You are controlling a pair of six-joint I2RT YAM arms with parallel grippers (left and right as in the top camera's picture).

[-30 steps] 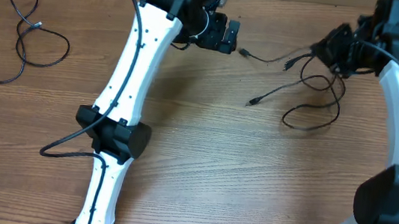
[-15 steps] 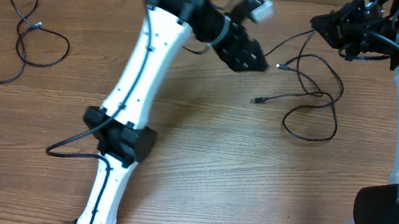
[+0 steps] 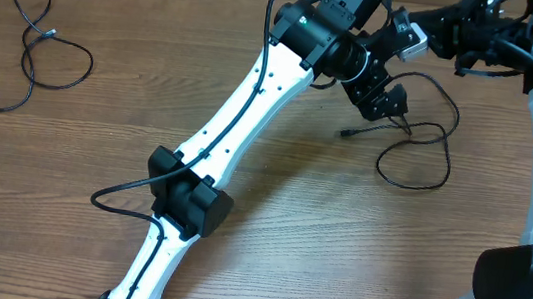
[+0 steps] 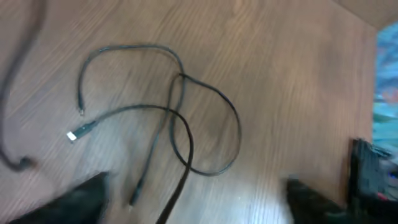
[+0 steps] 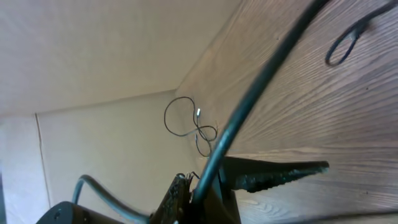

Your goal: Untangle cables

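Above the wood-grain table [image 3: 334, 263], left end effector [image 3: 390, 105] gapes wide while right end effector [image 3: 435, 30] pinches the cables [image 4: 180, 76].

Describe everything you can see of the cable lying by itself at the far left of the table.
The cable is one thin, black, flexible cord, rubbery-looking. It lies flat on the wooden table in loose loops that cross one another near the middle. One end bears a small pale-tipped plug beside that crossing. The other end is dark and sits at the lower left, closing an open arc. Only the table touches it.
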